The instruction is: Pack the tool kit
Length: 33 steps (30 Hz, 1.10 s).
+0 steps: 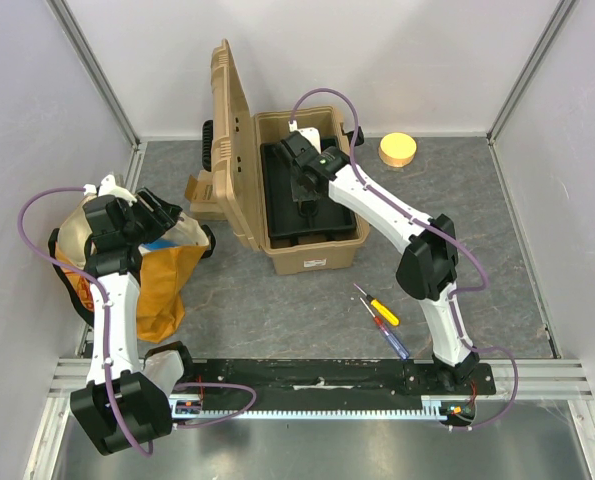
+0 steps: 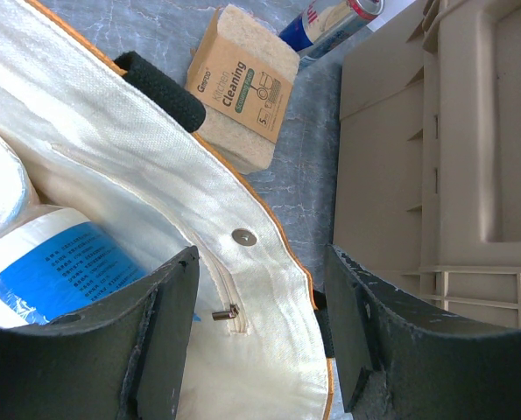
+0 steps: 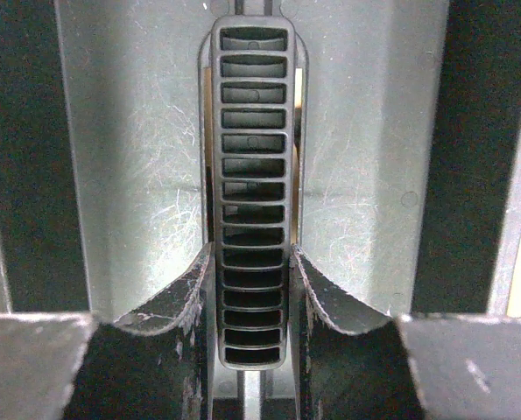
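Firmly clamped, partly hidden

The right gripper [image 3: 254,271] is clamped on the ribbed tray handle [image 3: 254,166] inside the toolbox [image 1: 312,258], whose lid is raised. The tray's contents are hidden by the arm. At the toolbox's five o'clock, screwdrivers [image 1: 384,312] are laid. The left gripper [image 2: 262,262] is spread wide over the cloth bag [image 2: 155,175], whose inside is cut off.

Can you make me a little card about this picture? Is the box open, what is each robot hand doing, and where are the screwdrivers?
toolbox: open, lid standing up on its left side
inner tray: black, sitting inside the toolbox
right gripper: closed on the tray handle
left gripper: open, over the cloth bag
screwdrivers: lying on the table in front of the toolbox, not packed yet
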Available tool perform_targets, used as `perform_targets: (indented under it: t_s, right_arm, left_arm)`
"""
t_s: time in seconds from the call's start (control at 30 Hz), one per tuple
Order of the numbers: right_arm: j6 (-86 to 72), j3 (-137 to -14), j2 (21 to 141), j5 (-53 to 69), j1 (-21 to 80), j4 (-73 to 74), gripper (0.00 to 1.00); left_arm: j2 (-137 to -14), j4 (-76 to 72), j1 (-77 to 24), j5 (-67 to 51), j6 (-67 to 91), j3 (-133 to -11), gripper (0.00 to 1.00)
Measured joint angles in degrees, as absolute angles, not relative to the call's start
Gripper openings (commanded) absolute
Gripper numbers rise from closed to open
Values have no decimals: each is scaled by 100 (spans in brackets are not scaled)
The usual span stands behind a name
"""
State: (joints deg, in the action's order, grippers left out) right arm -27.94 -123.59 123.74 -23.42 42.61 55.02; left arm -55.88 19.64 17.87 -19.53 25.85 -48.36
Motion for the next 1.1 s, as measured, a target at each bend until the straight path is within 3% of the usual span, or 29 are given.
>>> perform_targets:
  t_s: [1.1]
  right_arm:
    - [-2762,-12280,12293,-2405,4289,5708,0]
  left_arm:
    - [-5586,1964,1787,-1953,2585,-4836,64]
